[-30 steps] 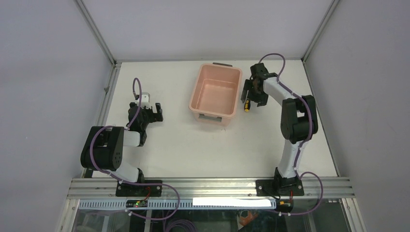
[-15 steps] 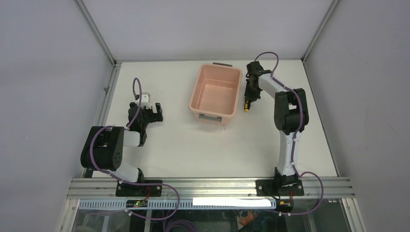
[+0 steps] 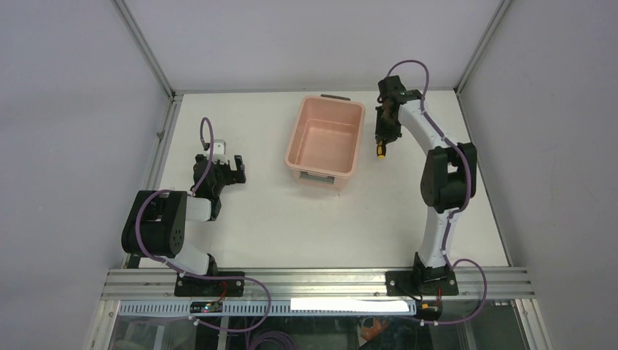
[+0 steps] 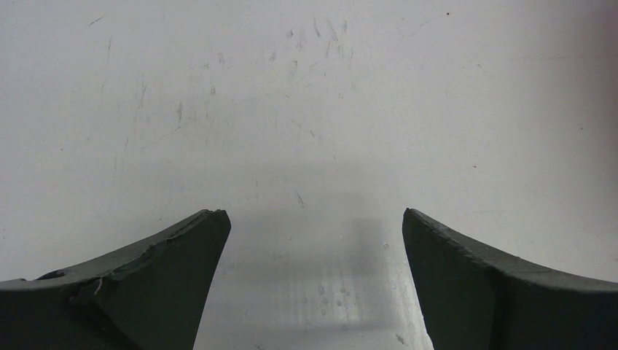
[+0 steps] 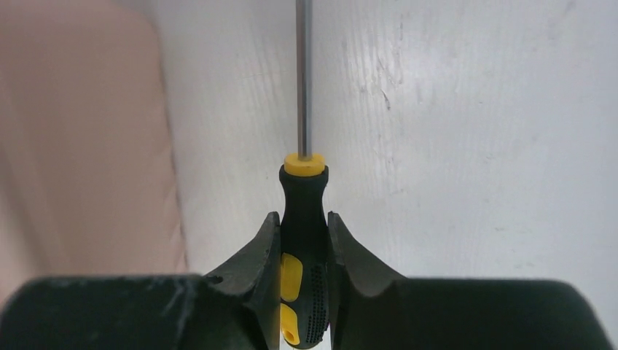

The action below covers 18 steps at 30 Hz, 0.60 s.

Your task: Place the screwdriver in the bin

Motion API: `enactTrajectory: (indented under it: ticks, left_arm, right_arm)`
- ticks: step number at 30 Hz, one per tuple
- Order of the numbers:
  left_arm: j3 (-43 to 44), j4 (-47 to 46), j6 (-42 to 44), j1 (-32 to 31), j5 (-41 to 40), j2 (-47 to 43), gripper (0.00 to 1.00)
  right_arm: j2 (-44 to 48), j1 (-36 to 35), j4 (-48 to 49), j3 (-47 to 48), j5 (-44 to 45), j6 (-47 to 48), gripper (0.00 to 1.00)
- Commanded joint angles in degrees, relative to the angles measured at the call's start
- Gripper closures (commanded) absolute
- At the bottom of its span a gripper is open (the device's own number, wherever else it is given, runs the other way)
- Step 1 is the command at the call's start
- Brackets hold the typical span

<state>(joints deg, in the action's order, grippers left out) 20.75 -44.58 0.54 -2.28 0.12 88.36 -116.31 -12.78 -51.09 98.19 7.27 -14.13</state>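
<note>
R gripper (image 5: 304, 222) clamped on screwdriver (image 5: 303, 191) handle — bin (image 3: 326, 142) just left of it in top view, long axes approx parallel.

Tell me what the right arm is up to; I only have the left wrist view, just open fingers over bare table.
Observer: The right gripper is shut on the screwdriver, fingers clamping its black and yellow handle.
Operator: Is it in the bin yet?
Observer: No. In the top view the screwdriver is outside the bin, beside the long wall nearer the right arm.
Operator: Where does the shaft point?
Observer: Straight away from the gripper, over white table alongside the bin's pink wall.
</note>
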Motion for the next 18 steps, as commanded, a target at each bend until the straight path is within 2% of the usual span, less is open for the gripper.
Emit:
enactTrajectory:
  ticks: [1, 6, 10, 14, 18]
  left_arm:
    - [1.2, -1.5, -1.1, -0.4, 0.8, -2.0, 0.01]
    - [1.2, -1.5, -1.1, -0.4, 0.8, -2.0, 0.01]
    - [1.2, -1.5, -1.1, -0.4, 0.8, -2.0, 0.01]
    - [1.2, -1.5, -1.1, -0.4, 0.8, -2.0, 0.01]
    - [1.2, -1.5, -1.1, -0.4, 0.8, -2.0, 0.01]
  right_arm:
    - [11.4, -0.5, -7.9, 7.0, -1.1, 2.6, 1.0]
    - [16.8, -4.2, -11.7, 11.6, -5.6, 3.1, 1.0]
    - [17.9, -10.7, -14.2, 16.5, -5.8, 3.8, 1.0]
    - [15.0, -18.6, -15.7, 21.8, -5.2, 4.3, 1.0]
    - [9.2, -22.8, -15.4, 26.7, -4.8, 3.7, 1.0]
